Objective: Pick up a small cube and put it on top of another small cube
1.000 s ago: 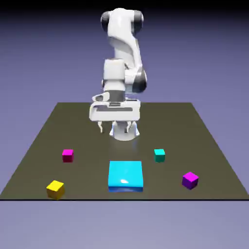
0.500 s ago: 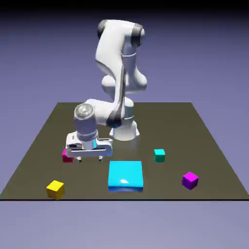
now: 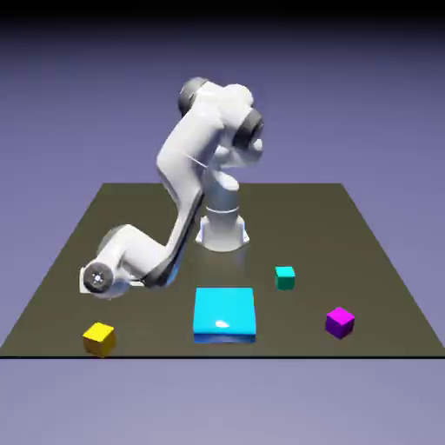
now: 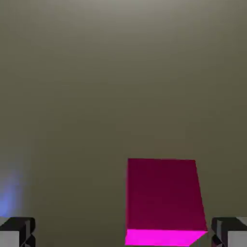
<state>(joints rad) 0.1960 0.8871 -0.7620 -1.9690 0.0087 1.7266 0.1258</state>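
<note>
In the hand view the small hot-pink cube (image 4: 164, 200) lies on the table, large and low, between my fingertips and closer to the right one. My gripper (image 4: 123, 234) is open, its grey fingertips (image 4: 17, 232) far apart at the bottom corners, neither touching the cube. In the exterior view the bent arm (image 3: 130, 261) reaches low at the left; it hides the pink cube, and the fingers do not show. The small teal-green cube (image 3: 284, 277) sits alone on the table (image 3: 348, 226), right of centre, far from the hand.
A large flat cyan block (image 3: 225, 314) lies at the front middle. A yellow cube (image 3: 99, 338) sits at the front left, just below the lowered hand. A purple cube (image 3: 340, 322) is at the front right.
The arm swung from the middle toward the exterior view's left and dropped low. The hand now covers the spot where the pink cube showed, hiding it there.
</note>
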